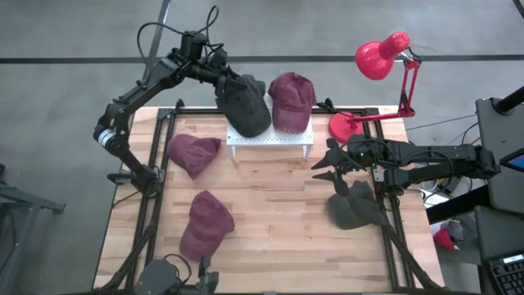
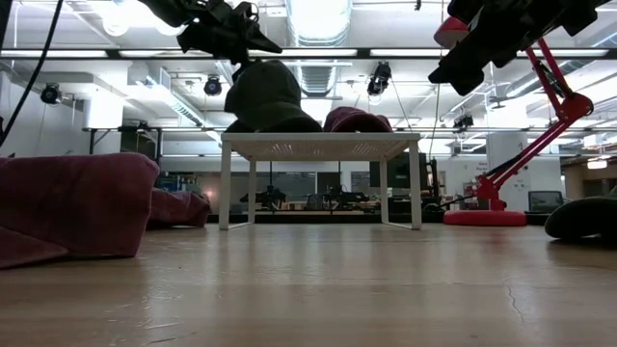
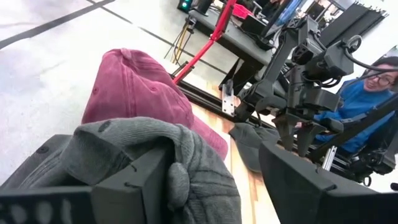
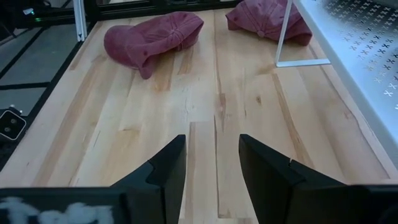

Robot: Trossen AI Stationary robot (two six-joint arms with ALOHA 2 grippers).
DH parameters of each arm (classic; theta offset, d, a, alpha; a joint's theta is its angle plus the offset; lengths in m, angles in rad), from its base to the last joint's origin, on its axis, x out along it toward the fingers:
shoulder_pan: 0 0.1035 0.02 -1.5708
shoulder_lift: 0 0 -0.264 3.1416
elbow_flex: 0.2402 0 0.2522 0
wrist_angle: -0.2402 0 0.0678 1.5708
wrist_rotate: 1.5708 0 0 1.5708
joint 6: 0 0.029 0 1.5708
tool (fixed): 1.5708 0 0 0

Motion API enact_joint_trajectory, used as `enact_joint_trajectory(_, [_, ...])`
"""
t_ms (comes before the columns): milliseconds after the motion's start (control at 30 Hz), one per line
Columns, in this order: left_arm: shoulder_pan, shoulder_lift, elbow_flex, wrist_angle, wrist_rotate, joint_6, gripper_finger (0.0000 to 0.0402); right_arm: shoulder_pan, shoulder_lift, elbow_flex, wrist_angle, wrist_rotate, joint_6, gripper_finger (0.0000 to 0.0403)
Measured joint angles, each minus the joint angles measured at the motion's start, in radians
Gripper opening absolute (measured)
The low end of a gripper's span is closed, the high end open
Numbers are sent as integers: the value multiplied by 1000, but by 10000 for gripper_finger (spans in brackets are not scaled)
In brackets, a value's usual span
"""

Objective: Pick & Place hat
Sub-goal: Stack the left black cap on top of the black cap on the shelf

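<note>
Your left gripper (image 1: 232,82) is sitting over the left end of the white perforated rack (image 1: 270,138), at the back edge of the table (image 1: 278,213). Its fingers (image 3: 130,180) are parted at the crown of the dark grey cap (image 1: 246,105). That cap is resting on the rack's left half, hard against the maroon cap (image 1: 291,100) on the right half. The low view is showing both caps up on the rack top, grey one under the gripper.

Your right gripper (image 1: 334,164) is hanging above the table near its right edge, just in front of the rack's right end. Jaws are parted, nothing between them; the right wrist view is showing bare wood in the gap. It's clear of the second dark grey cap (image 1: 356,206), which is lying on the table at the right edge, just in front of that gripper.

Two more maroon caps are lying on the table. One (image 1: 193,153) is near the left edge, beside the rack's left leg. The other (image 1: 205,225) is toward the front left corner.

Red desk lamp (image 1: 381,57) is standing at the back right corner, base just right of the rack.

A person in a blue top (image 3: 367,93) is showing in the left wrist view, beyond the table.
</note>
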Motion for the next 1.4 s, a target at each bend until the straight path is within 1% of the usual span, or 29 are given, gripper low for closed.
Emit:
enact_joint_trajectory(233, [-1, -3, 5, -17, -14, -1, 229, 0, 0, 0, 0, 0, 0, 130])
enact_joint_trajectory(333, [-1, -12, 5, -54, -84, 30, 229, 0, 0, 0, 0, 0, 0, 127])
enact_joint_trajectory(533, [-2, -13, 33, -120, -138, 62, 229, 0, 0, 0, 0, 0, 0, 134])
enact_joint_trajectory(667, [-8, -14, 68, -221, -244, 133, 229, 0, 0, 0, 0, -1, 0, 139])
enact_joint_trajectory(733, [-12, -14, 82, -255, -273, 154, 230, 0, 0, 0, 1, -2, 0, 141])
enact_joint_trajectory(833, [-21, -14, 98, -273, -320, 168, 229, 0, 0, 0, 0, -3, 0, 141])
enact_joint_trajectory(1033, [-47, -14, 122, -290, -483, 208, 229, 0, 0, 0, 1, -3, 0, 130])
enact_joint_trajectory(1300, [-109, -14, 122, -285, -595, 261, 230, 0, 0, 0, 1, -3, 0, 123])
enact_joint_trajectory(1400, [-131, -14, 125, -275, -610, 289, 229, 0, 0, 0, 0, -3, 0, 127])
